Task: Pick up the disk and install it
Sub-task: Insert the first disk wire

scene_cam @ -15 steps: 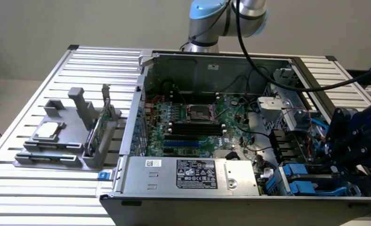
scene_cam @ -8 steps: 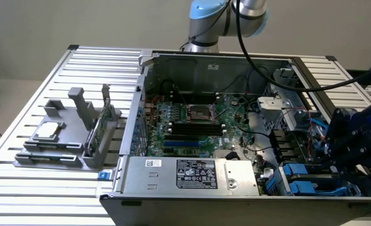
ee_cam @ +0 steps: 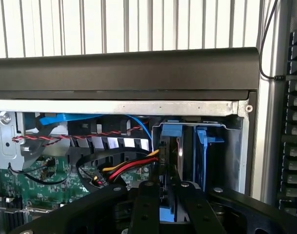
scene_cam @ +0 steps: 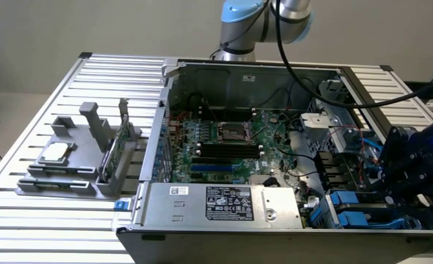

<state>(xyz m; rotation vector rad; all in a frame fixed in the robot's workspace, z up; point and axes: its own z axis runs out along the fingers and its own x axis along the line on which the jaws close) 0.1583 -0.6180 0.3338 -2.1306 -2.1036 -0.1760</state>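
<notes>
The disk [ee_cam: 182, 156] stands on edge in the drive bay at the corner of the open computer case [ee_cam: 124, 105], its blue carrier rail [ee_cam: 171, 131] showing at the end. My gripper [ee_cam: 165, 189] reaches into that bay. Its black fingers [ee_cam: 144, 200] sit close together on either side of the disk's edge, with a bit of blue plastic between them. In the exterior view the gripper [scene_cam: 394, 197] hangs over the blue carriers [scene_cam: 346, 201] at the case's near corner on the exterior view's right; its fingertips are hidden behind its black body.
Red, yellow and black cables [ee_cam: 131, 168] run right beside the bay. A second blue carrier [ee_cam: 207, 139] sits next to the disk. The power supply [scene_cam: 224, 203] and motherboard [scene_cam: 224, 143] fill the case. A grey stand [scene_cam: 77, 165] with a silver chip [scene_cam: 57, 154] and a green card [scene_cam: 112, 157] is at the exterior view's left.
</notes>
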